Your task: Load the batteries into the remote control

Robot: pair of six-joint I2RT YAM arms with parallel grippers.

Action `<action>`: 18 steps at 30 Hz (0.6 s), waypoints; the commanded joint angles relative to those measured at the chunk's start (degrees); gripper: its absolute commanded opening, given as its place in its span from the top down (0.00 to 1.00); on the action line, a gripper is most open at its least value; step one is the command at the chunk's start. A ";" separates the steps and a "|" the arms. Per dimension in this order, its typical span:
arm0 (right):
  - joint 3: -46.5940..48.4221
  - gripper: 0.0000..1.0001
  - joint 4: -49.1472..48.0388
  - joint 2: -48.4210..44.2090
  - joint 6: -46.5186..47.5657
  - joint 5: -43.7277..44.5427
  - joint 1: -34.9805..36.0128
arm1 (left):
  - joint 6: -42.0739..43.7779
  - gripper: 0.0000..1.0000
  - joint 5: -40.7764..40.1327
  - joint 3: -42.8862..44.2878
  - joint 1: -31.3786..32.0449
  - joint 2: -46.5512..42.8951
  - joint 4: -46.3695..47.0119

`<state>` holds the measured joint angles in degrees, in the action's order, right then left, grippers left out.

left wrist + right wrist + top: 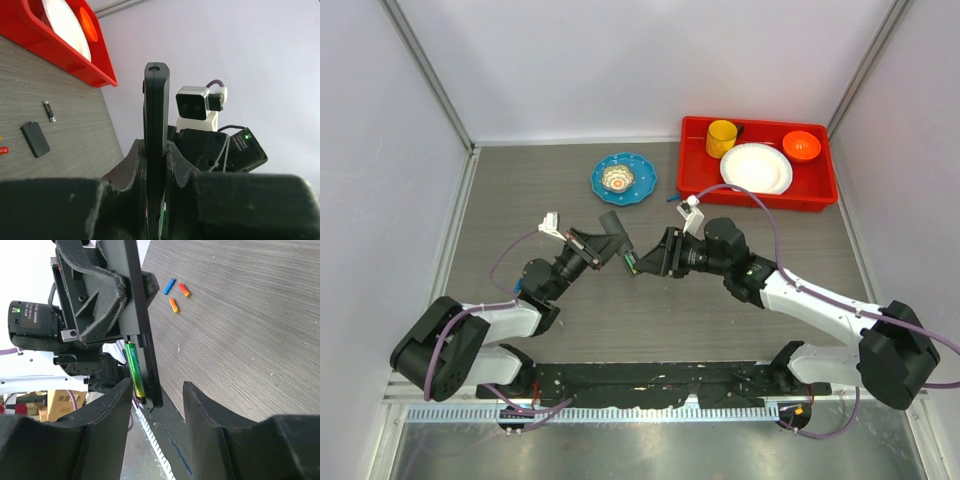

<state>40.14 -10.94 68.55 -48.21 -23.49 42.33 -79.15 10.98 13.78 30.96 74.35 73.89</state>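
My left gripper (610, 242) is shut on the remote control (616, 232), a slim black bar held above the table. In the left wrist view the remote (156, 115) stands upright between the fingers. In the right wrist view the remote (139, 315) has an open compartment with a green battery (134, 369) lying in it. My right gripper (154, 402) is open, with the remote's end between its jaws but untouched; it also shows in the top view (639, 262). Two orange batteries (173, 305) (184, 290) and a blue one (169, 286) lie on the table.
A small flat black squarish piece (35, 139) and a small dark battery (49, 111) lie on the table. A red tray (695, 135) at the back right holds a yellow cup (722, 138), a white plate (756, 167) and an orange bowl (802, 145). A blue plate (623, 178) sits behind the grippers.
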 commanded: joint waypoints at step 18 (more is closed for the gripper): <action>-1.38 0.55 -6.64 3.16 -2.60 -1.21 -0.32 | -0.47 1.00 1.06 2.22 -0.20 -3.15 14.71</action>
<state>39.18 -15.73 70.81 -50.61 -24.77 42.24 -79.22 11.77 13.80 30.79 73.60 73.47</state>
